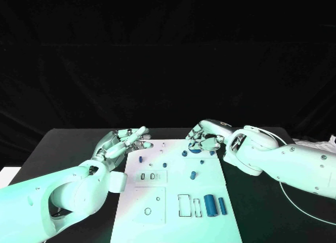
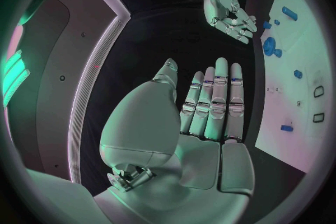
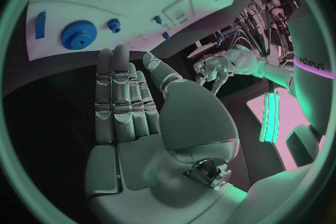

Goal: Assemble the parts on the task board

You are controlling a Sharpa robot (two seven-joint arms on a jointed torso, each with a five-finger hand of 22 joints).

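My left hand (image 1: 123, 140) hangs at the task board's (image 1: 157, 212) far-left corner — fingers straight, held together, holding nothing. Blue parts lie on the board: gear (image 3: 77, 35), cylinder (image 1: 209, 203). My right hand (image 1: 204, 137) — far edge, fingers straight, empty.

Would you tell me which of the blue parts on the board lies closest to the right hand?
The blue gear, at the board's far edge just beside the right hand. It is the large toothed disc with a centre hole; the other blue parts include a small gear right beside it, a block also near the far edge, and pegs and cylinders lying farther down the task board.
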